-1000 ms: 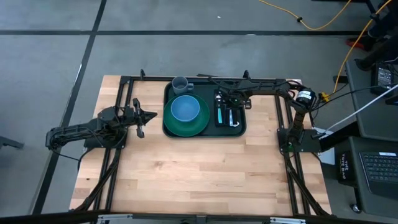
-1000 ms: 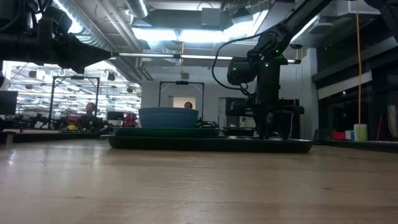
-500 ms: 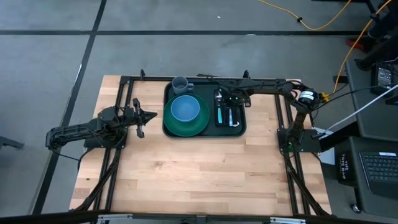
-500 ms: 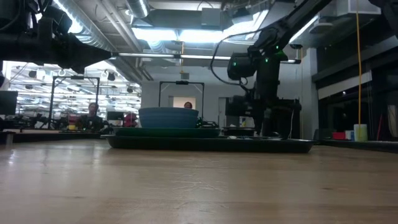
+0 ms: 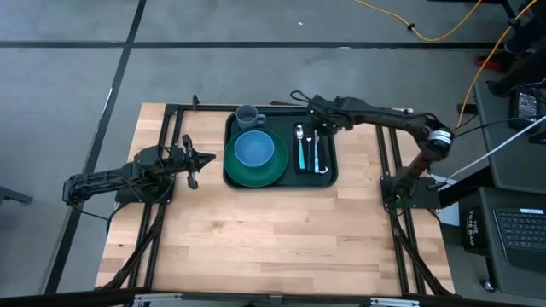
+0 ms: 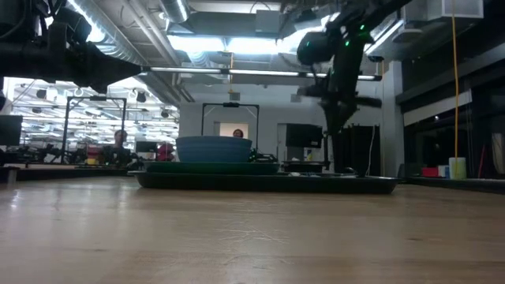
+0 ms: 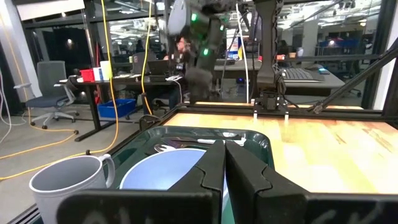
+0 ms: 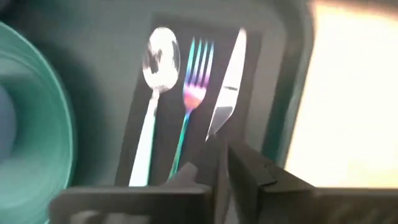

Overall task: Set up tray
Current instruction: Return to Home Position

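Tray (image 5: 291, 173) sits at far-centre of table (image 5: 256, 239), btw. both arms, so either can reach it. On its black napkin (image 8: 176, 87), spoon (image 8: 160, 53), fork (image 8: 194, 81) and knife (image 8: 230, 81) lie parallel in that order from left to right. R gripper (image 8: 222, 155) hangs above napkin, fingers closed, empty. We judge placing done. L gripper (image 7: 224, 152) waits beside tray, closed, empty.

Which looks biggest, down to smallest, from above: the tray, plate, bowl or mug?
In the high view, largest to smallest:
1. tray
2. plate
3. bowl, sitting on the plate
4. mug
All four differ clearly in size.
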